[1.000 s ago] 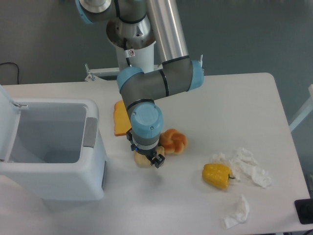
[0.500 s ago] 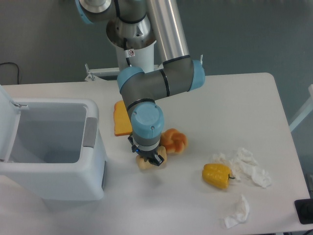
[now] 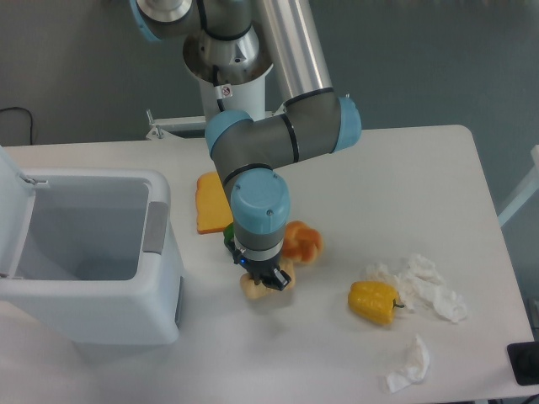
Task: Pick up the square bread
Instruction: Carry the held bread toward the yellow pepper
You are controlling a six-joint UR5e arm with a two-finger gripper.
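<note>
While the arm was bent down over the table, the pincer was seen a little above the table surface, right on top of the square bread. Only pale beige edges of that bread were visible, showing out from under the dark fingertips to the left and right. The fingers were closed on the bread, though the wrist hid most of the gap between them.

Just behind and to the right of the pincer, the round orange bun was found, partly covered by the wrist. Behind and to the left of the pincer, the flat orange toast slice was seen lying on the table, its near edge hidden by the arm. A small green thing was glimpsed just beside the wrist, too hidden to name.

Well to the left of the pincer a white open bin was placed. To the right of the pincer a yellow pepper was seen, with crumpled white tissues touching it on its far side, and another tissue scrap lay apart, nearer the table's front edge.
</note>
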